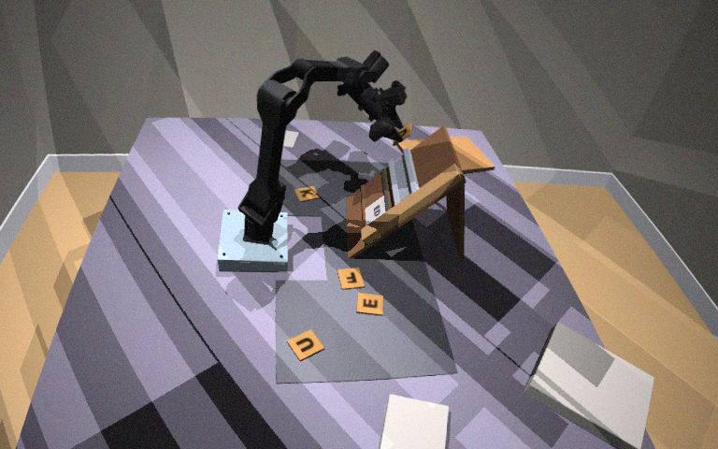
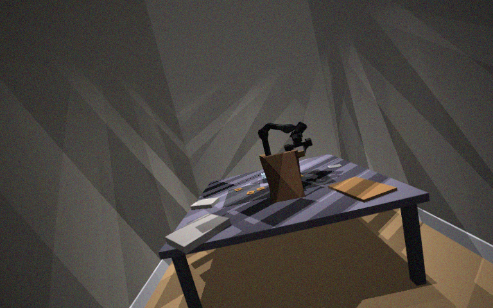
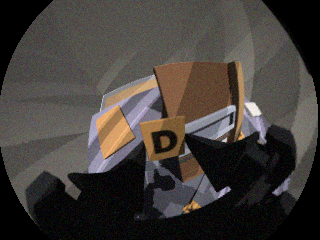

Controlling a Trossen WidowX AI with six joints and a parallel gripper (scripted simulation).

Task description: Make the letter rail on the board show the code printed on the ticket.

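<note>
My gripper (image 1: pixel 399 136) (image 3: pixel 165 140) is shut on the orange D tile (image 1: pixel 406 130) (image 3: pixel 156 128), held in the air by the board's far side, its letter facing the wrist camera. In the wrist view the tile overlaps the near end of the rail; whether they touch is unclear. The brown sloping board (image 1: pixel 431 158) (image 2: pixel 285 178) (image 3: pixel 195 87) bears the grey rail (image 1: pixel 403 177), where I see no tile. The ticket (image 1: pixel 376 210) sits lower on the board; only "ED" is readable. Loose tiles lie flat: K (image 1: pixel 306 194), F (image 1: pixel 350 278), E (image 1: pixel 369 303) and U (image 1: pixel 305 344).
An orange-brown panel (image 1: pixel 476 153) (image 2: pixel 363 188) (image 3: pixel 115 131) lies behind the board. A large white slab (image 1: pixel 598 386) (image 2: pixel 198 230) and a smaller white block (image 1: pixel 415 423) (image 2: pixel 205 203) lie near the counter's edges. A small white piece (image 1: pixel 290 138) (image 2: pixel 334 165) lies at the far side.
</note>
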